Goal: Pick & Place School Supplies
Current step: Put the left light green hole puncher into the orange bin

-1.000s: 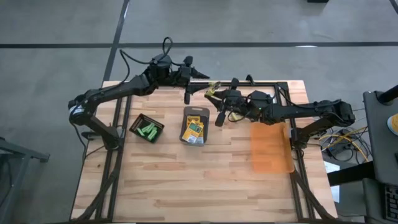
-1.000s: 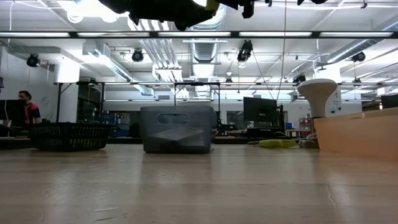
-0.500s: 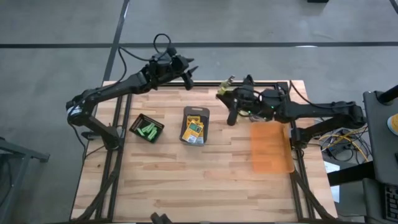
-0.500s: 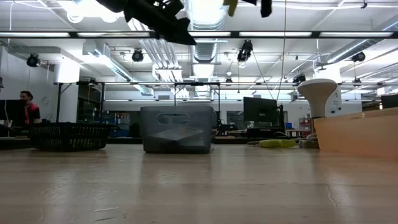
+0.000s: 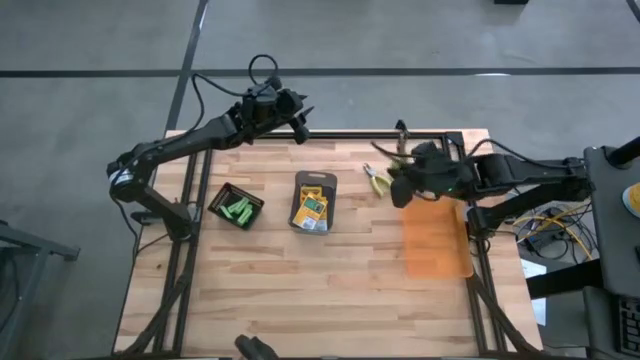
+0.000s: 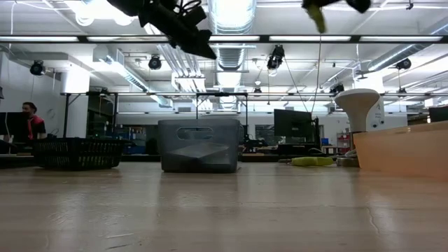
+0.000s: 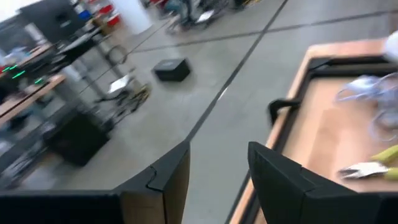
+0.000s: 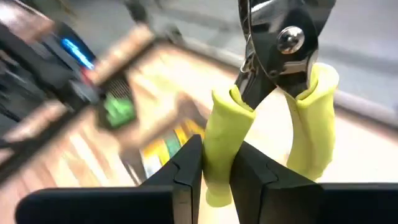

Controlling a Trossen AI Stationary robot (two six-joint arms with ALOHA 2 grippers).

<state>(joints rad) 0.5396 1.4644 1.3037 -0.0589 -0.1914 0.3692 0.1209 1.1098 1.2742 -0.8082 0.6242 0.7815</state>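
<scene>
High view, wooden bench (image 5: 300, 290). Two containers sit near bench centre.

Black tray (image 5: 236, 206), at about 9 o'clock of centre: holds the bright-green sticks (image 5: 238, 210), lying loose together inside its walls.

Dark grey tray (image 5: 315, 202), just right of the black one, apart from it: holds the crayon boxes (image 5: 314, 209), yellow-and-green, stacked or overlapping; exact count cannot be told. In the low view this tray (image 6: 198, 145) stands mid-bench with the black tray (image 6: 78, 152) to its left.

Orange bin stands at 3 o'clock, near the bench's right edge.

Right tool (image 5: 399, 187): raised above the bench at about 2 o'clock, between the grey tray and the orange bin. Fingers (image 8: 186, 168) pressed onto one yellow-green handle of the pliers (image 8: 283, 93); metal nose points away from the wrist. In the high view the pliers (image 5: 378, 178) hang clear of the bench, outside both trays.

Left tool (image 5: 300, 120): over the far bench edge at about 11 o'clock, fingers (image 7: 168, 180) spread with a gap between them, nothing held. Its wrist view shows a second pair of pliers (image 7: 373, 165) lying on the bench.
</scene>
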